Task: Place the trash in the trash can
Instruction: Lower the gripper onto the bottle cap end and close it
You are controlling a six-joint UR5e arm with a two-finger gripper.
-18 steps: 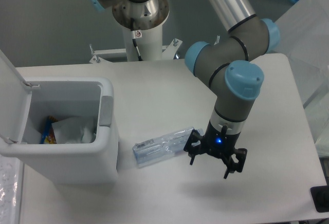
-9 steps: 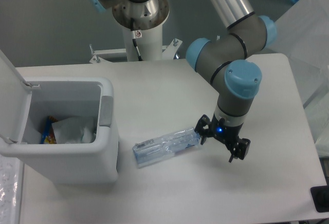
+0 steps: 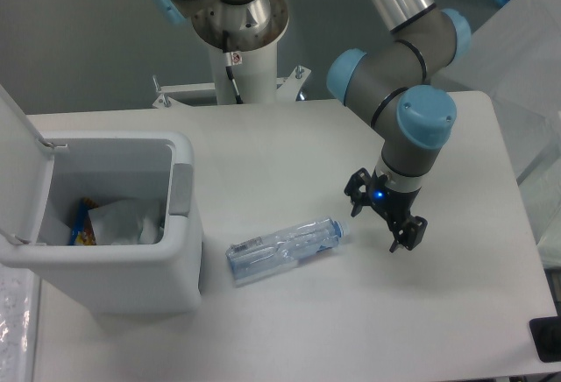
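Note:
The crushed clear water bottle lies on its side on the white table, blue cap pointing right, just right of the trash can. The white bin stands open at the left, and a crumpled white tissue rests inside it. My gripper hangs open and empty a little right of the bottle's cap end, not touching it, with its fingers spread along a diagonal.
A blue and yellow snack packet sits in the bin beside the tissue. The bin's lid stands up at the left. The robot base is at the back. A black object sits at the table's front right corner.
The gripper has moved down and toward the back of the table, turning as it went, and now sits just past the bottle's cap end. The bottle has not moved.

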